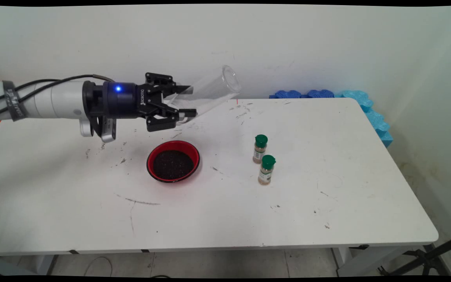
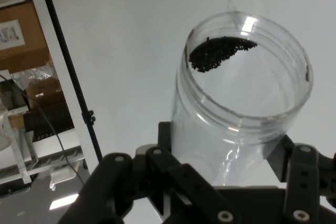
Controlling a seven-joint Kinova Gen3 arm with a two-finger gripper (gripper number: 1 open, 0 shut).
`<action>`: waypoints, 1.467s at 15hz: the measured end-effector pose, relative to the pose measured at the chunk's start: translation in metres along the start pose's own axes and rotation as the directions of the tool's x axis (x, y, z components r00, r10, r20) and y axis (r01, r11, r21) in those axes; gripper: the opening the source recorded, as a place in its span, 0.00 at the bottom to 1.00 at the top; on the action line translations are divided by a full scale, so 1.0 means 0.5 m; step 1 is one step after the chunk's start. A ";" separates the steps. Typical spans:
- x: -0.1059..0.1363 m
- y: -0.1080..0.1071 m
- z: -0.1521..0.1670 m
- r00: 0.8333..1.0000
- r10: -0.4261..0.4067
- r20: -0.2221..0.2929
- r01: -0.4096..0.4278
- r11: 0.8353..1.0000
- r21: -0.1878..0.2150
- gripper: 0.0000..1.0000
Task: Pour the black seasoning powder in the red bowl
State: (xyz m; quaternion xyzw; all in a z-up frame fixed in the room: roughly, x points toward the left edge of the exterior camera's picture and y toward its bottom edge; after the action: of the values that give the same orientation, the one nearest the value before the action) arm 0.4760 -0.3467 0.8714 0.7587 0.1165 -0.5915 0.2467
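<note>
main view | fingers (image 1: pixel 184 102) clamp tilted clear jar (image 1: pixel 210 92) | red bowl (image 1: pixel 173 161) below | two spice bottles (image 1: pixel 264 159) right

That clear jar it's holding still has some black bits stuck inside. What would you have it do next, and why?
Probably tip the clear jar further, mouth downward. The gripper holds it tilted with the mouth down, above the table behind the red bowl, and a clump of black grains clings inside near the rim.

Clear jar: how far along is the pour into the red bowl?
Done: the red bowl holds a bed of dark grains. In hand: the gripper grips the clear jar, tilted, mouth down. Left: a small clump of grains clings inside near its mouth. The two spice bottles stand upright, capped.
</note>
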 end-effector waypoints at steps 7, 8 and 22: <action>-0.010 0.009 0.001 0.997 0.074 0.025 -0.073 0.997 -0.013 0.00; -0.008 0.010 0.001 0.996 0.088 0.022 -0.088 0.996 -0.010 0.00; -0.030 0.047 0.002 0.725 0.686 0.054 -0.688 0.718 0.106 0.00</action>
State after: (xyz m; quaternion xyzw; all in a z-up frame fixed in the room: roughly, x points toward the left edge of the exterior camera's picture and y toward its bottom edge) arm 0.4823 -0.3655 0.8913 0.7580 -0.2097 -0.4676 0.4034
